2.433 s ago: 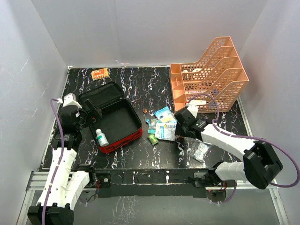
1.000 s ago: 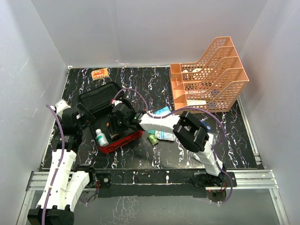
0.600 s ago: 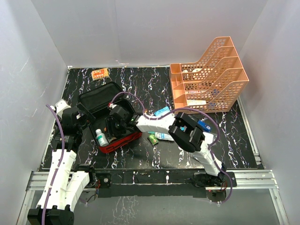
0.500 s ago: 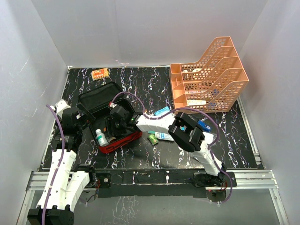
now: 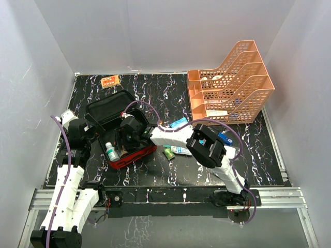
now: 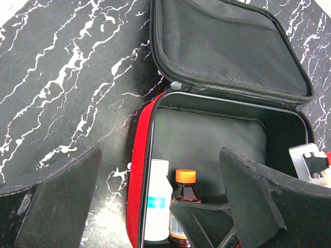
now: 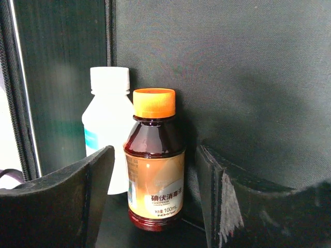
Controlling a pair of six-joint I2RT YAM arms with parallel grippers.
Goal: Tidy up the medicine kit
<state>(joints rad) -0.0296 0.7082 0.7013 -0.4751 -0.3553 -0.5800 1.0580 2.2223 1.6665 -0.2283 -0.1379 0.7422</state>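
Lying unzipped on the left part of the table (image 5: 155, 88), the red medicine kit (image 5: 109, 107), lid folded back toward the far left, black-lined base facing up. Reaching across from the right and dipping the right claw (image 7: 155, 155) into that base, close to its left wall. Keeping this claw released, fingers (image 7: 62, 206) spread on either side of a brown bottle (image 7: 154, 175) with an orange cap, a sliver of gap showing on each side, so grasping nothing. Lying on its side on the black lining, that brown bottle, just beside a white bottle (image 7: 106, 124) with a white cap, also on its side; touching or not, impossible to tell. Hanging at the kit's left side, the left claw (image 6: 159, 170), spread wide and empty, looking down over the near-left corner of the base. Standing at the far right of the table, well apart from the kit, an orange plastic tiered tray (image 5: 232, 77). Lying loose between kit and tray, a few small packets (image 5: 182, 150), among them a blue sachet (image 5: 178, 123) and a small green box (image 5: 168, 153). Resting near the far left edge, beyond the lid, an orange blister pack (image 5: 110, 80).
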